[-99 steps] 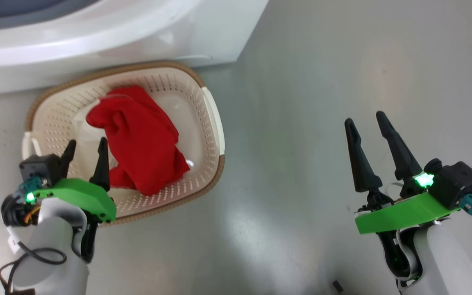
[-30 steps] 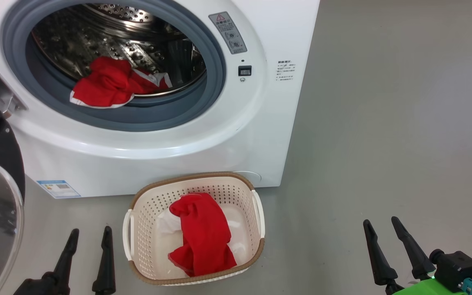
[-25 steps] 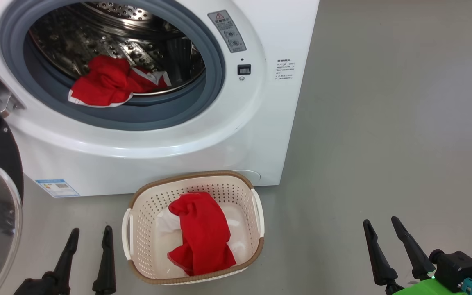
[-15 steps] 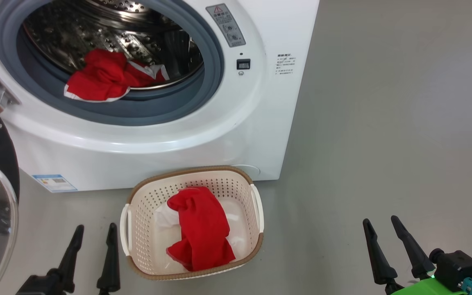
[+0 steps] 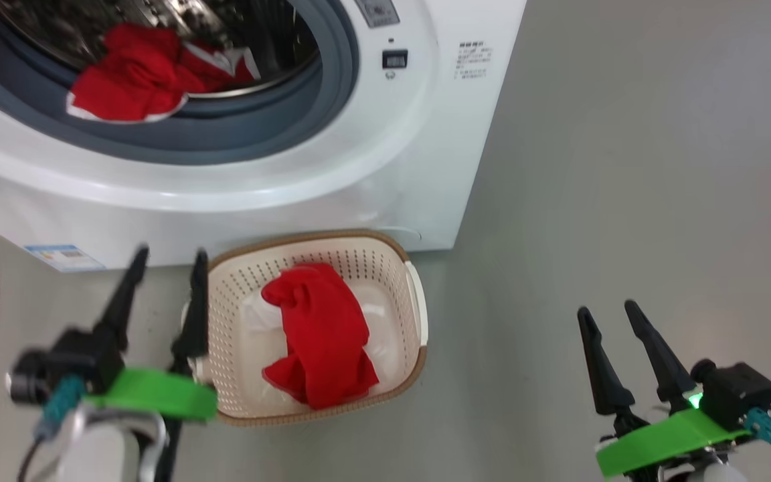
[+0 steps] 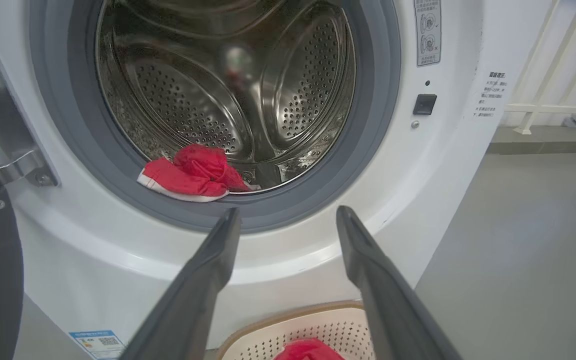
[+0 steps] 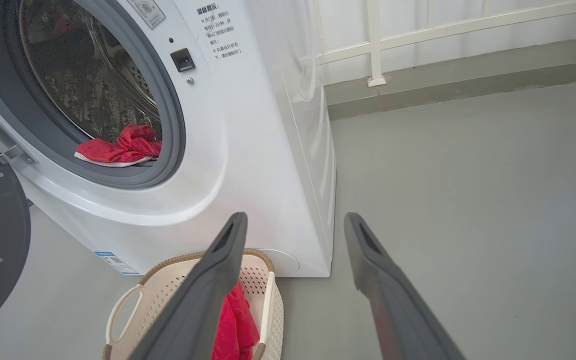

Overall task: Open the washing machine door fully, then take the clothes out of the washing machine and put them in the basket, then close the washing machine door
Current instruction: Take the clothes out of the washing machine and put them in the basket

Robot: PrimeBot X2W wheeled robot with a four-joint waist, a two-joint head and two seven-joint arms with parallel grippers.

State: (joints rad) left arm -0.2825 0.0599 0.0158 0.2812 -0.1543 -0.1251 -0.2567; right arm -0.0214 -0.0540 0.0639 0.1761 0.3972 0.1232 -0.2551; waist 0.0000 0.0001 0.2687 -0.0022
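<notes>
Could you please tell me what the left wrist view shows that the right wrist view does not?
Left wrist view: a straight look onto the drum's perforated back wall. Right wrist view: the washing machine's side panel, a white railing behind it, and the basket's handle. Both: red clothes at the drum's lip, the grey gasket, and the basket with a red garment in it.

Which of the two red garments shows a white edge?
The red garment lying at the mouth of the washing machine: a white edge runs along its front. The other garment, in the basket, looks plain red.
</notes>
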